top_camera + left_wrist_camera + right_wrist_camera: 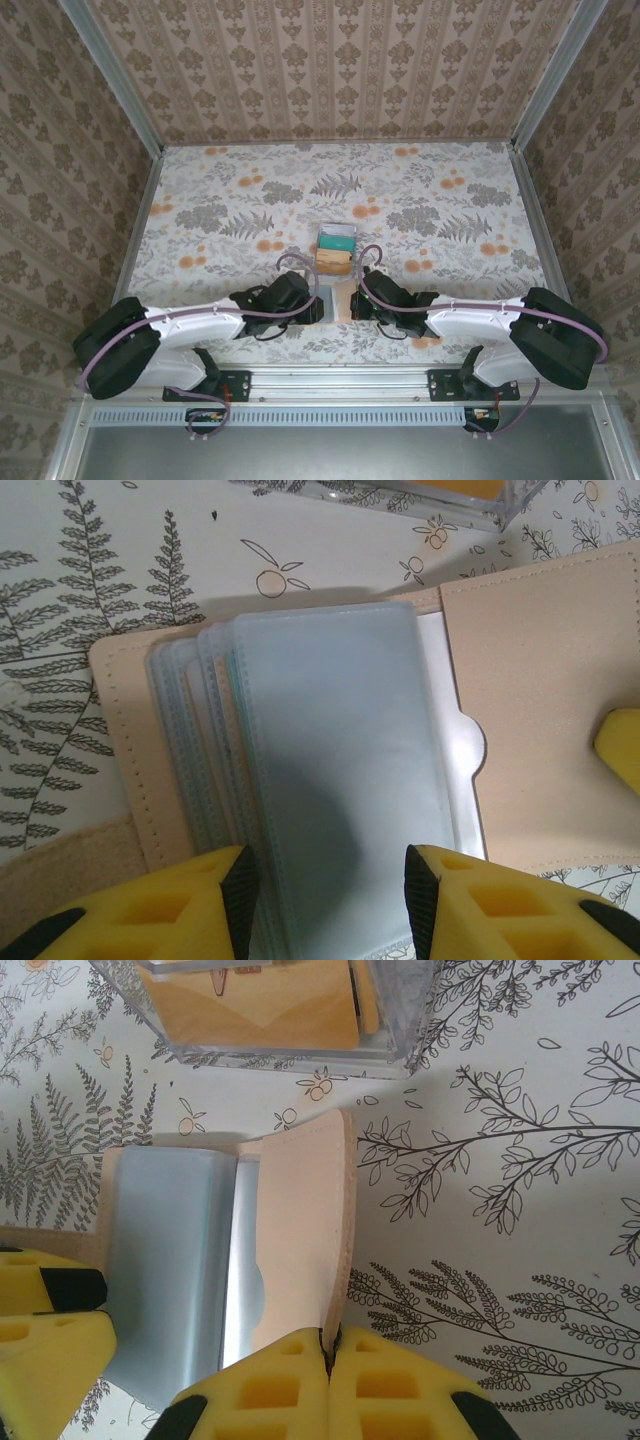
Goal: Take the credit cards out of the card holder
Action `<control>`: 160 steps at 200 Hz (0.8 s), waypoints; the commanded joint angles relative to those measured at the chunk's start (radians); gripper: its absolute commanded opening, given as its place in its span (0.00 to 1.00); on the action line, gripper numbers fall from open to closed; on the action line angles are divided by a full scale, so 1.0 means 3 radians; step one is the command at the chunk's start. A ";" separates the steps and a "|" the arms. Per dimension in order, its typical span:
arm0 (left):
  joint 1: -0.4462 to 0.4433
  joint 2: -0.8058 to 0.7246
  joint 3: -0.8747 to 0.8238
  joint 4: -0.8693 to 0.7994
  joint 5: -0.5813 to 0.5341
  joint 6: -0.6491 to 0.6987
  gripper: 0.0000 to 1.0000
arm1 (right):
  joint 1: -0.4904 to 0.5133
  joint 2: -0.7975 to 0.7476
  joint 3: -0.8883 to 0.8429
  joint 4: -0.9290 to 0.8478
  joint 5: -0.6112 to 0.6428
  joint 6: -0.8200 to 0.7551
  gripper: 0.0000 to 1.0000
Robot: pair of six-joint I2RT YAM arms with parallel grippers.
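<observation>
Two arms stand at the near edge of the tabletop [430,210], one tool each.

Left tool [325,905]: jaws apart, open, straddling the top clear sleeve, which lies flat between and beneath the fingers.

Right tool [330,1380]: jaws closed, pinching the edge of the tan flap [295,1230], which it holds raised on edge.

One card holder [530,700] lies open on the tabletop between the two tools. Its clear sleeves [340,740] are fanned towards the left, with at least four edges visible; the exact count cannot be told.

Just beyond the holder stands one clear box [395,1020]. Other cards are inside it: teal [338,238] in the middle, orange-tan [260,1010] at the near end. How many cards of each colour cannot be told.
</observation>
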 commanded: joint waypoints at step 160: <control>-0.0084 0.0074 0.0071 0.0390 0.0338 0.0072 1.00 | 0.0020 0.0014 -0.0032 -0.0029 0.0113 0.0080 0.00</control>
